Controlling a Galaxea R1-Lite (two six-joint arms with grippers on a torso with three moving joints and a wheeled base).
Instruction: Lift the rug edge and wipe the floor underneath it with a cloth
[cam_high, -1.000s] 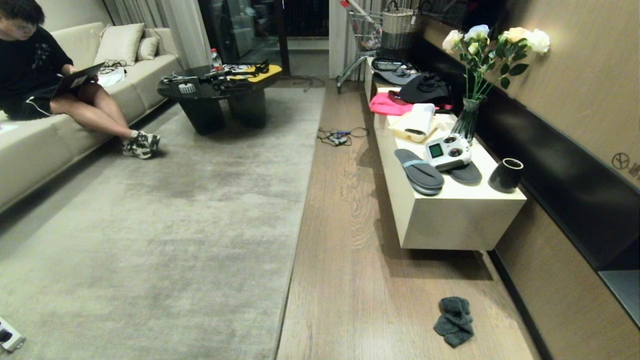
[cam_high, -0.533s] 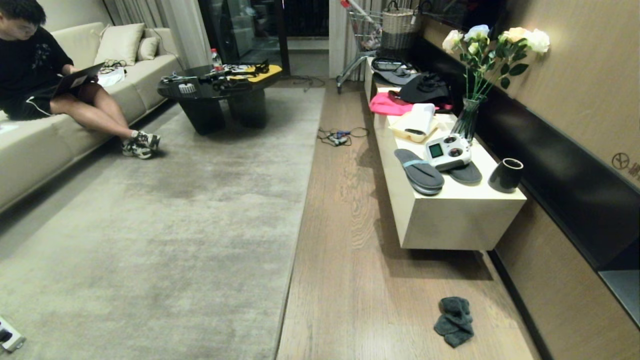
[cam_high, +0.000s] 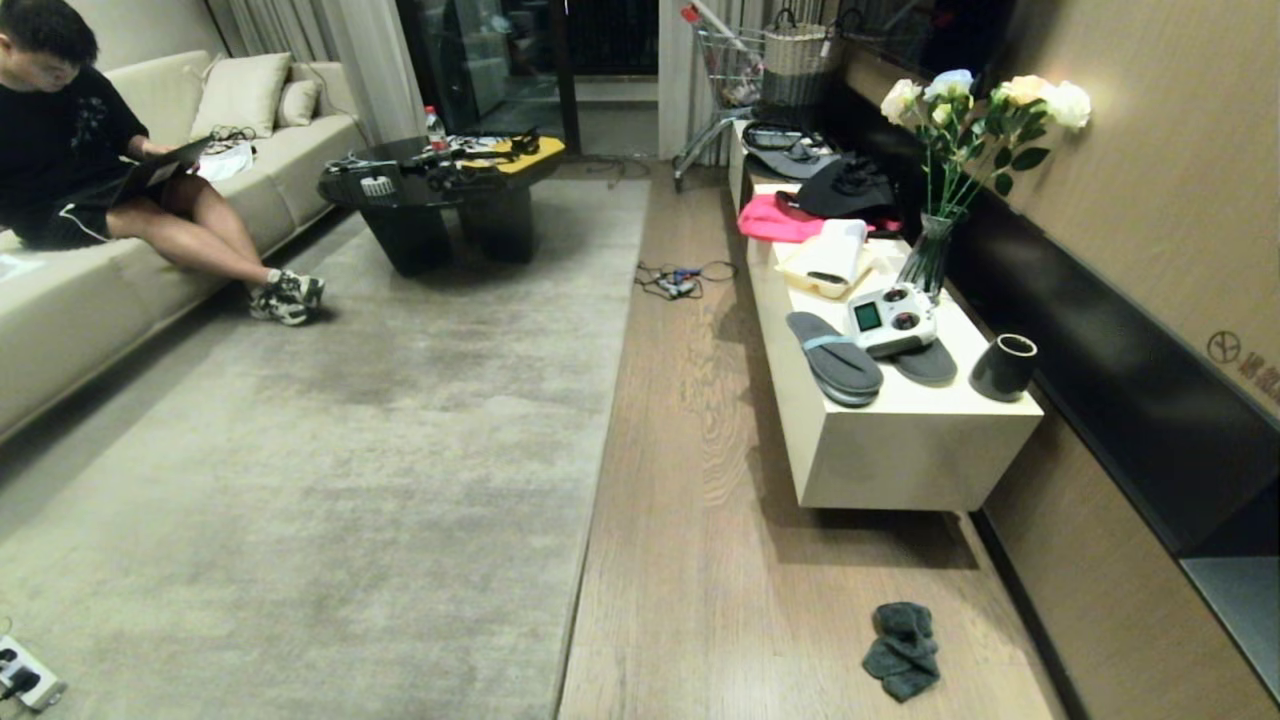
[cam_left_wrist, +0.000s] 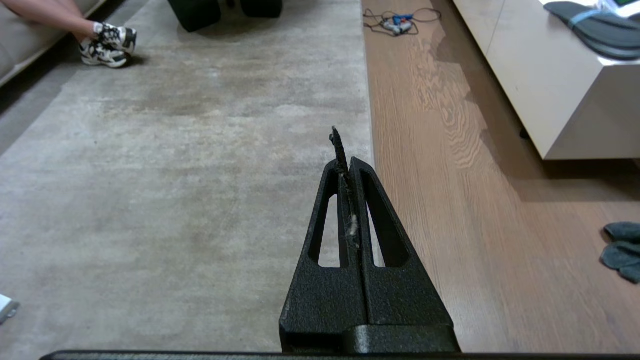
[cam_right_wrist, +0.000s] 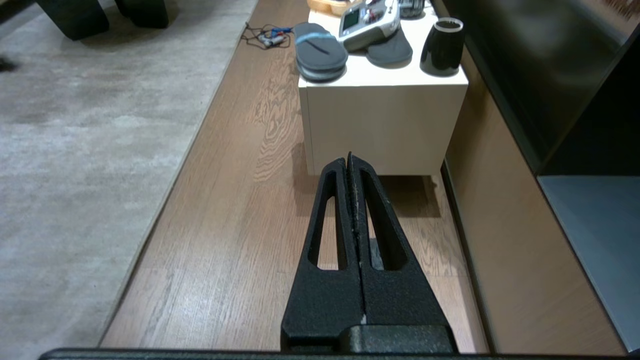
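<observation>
With both the left gripper (cam_left_wrist: 345, 150) and right gripper (cam_right_wrist: 348, 165) clenched empty, the robot should first reach low for the crumpled dark grey-blue cloth (cam_high: 903, 650) on the wood-plank floor (cam_high: 690, 520).

I'm looking at a cream sofa (cam_high: 90, 300) along the left, a black coffee table (cam_high: 440, 205) ahead, a white cabinet (cam_high: 900, 440) hugging the right wall.

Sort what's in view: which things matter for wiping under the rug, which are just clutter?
For the job:
- rug edge, lying flat
- floor beside it
- cloth, crumpled on the floor, not held
- left gripper and right gripper, both shut and empty

Just lying about:
- slippers
- remote
- cup
- flower vase
- pink fabric
- cable tangle
</observation>
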